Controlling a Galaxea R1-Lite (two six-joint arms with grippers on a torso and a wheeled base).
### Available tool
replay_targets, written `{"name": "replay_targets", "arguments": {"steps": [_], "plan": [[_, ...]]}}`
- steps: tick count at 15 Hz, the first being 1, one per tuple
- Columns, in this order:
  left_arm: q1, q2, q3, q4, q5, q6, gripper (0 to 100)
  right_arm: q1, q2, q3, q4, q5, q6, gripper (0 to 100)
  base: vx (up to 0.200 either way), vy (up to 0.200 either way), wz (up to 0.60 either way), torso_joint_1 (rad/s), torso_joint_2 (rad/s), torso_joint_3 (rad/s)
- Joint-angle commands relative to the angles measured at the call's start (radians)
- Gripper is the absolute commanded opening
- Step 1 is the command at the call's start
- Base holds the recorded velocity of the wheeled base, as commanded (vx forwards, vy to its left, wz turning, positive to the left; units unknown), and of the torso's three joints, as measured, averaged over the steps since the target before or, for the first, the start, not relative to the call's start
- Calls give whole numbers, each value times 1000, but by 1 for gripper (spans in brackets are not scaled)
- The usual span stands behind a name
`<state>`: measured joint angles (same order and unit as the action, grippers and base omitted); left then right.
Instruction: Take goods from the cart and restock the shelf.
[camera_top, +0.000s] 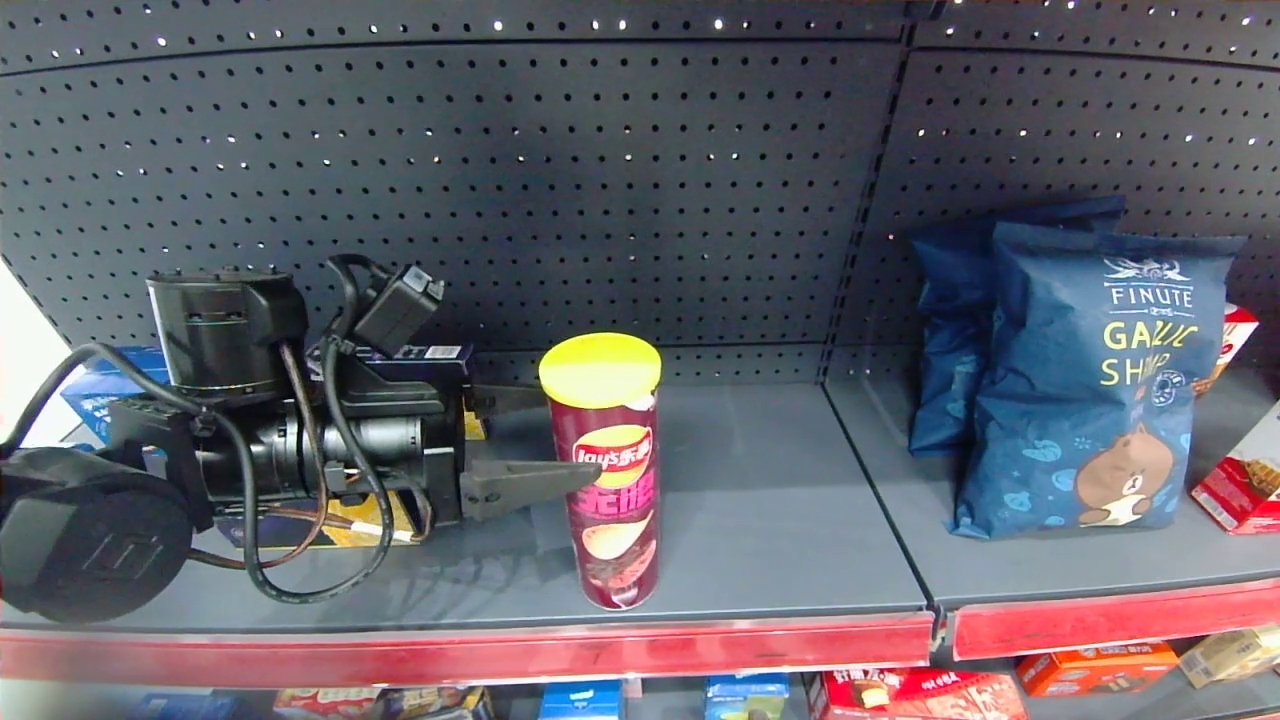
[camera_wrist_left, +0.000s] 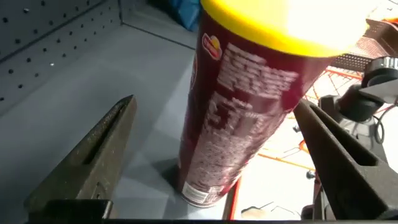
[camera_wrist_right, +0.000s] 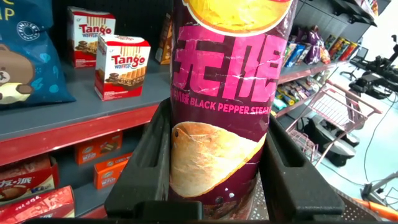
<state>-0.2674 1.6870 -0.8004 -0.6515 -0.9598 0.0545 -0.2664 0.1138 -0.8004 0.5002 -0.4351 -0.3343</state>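
Maroon chip can (camera_top: 611, 490), yellow lid (camera_top: 600, 368), upright at shelf (camera_top: 770, 520) front, second can (camera_wrist_right: 221, 93) clamped in right pincer (camera_wrist_right: 217, 127)

Chip cans (camera_top: 610, 470) (camera_wrist_right: 217, 124) x2, blue bags (camera_top: 1090, 390) (camera_top: 948, 330) x2.

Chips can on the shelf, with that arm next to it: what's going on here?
The left gripper is on the shelf, open, one finger on either side of an upright can near the front edge, apparently not clamping it. The right gripper is shut on a second can, held out in front of the shelving. Blue snack bags stand on the next shelf section.
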Motion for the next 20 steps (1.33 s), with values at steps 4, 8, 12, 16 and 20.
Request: {"name": "replay_targets", "arguments": {"steps": [4,8,12,16,20], "plan": [[1,-47,37,0,-2,-1,100,-1,1,0,0,-1,0,0,0,0,0,0,0,0],[1,-90,46,0,0,-1,100,-1,0,0,0,-1,0,0,0,0,0,0,0,0],[7,-135,69,0,1,-1,100,1,0,0,0,1,0,0,0,0,0,0,0,0],[53,-260,93,1,1,-7,100,1,-2,0,0,3,0,0,0,0,0,0,0,0],[166,-526,115,7,168,-134,100,1,-14,3,26,4,0,0,0,0,0,0,0,0]]}}
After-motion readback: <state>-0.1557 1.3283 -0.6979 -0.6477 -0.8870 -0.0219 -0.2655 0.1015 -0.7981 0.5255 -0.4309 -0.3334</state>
